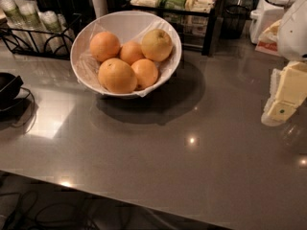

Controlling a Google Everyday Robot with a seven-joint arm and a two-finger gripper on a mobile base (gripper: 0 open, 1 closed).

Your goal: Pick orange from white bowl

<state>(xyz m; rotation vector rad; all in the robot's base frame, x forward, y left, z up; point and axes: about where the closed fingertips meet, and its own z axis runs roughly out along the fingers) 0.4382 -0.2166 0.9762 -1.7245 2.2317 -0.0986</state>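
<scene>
Gripper (283, 97): at the right edge of the scene, low over the counter, its pale cream blocks stacked at a slant; whether it is spread or pressed together I cannot tell from here.
Arm (293, 28): a white rounded shell coming down from the far right corner to the gripper (most of it is cut off by the edge).
Counter (158, 166): grey and glossy, with small lamp glints between the gripper and the bowl.
White bowl (96, 25): far left of the gripper and well apart from it, wide and shallow, its rim tilted toward the near side.
Plastic lining (88, 66): crinkled, clear, spilling over the bowl's near rim.
Orange (117, 75): the largest, at the near left inside the bowl, touching its neighbours.
Other fruit: three more oranges (132, 52) packed around it, and a paler yellow one (156, 44) at the far right of the pile.
Wire rack (29, 32): far left, holding wrapped cups.
Black device (7, 87): left edge, with a cable looping beside it.
</scene>
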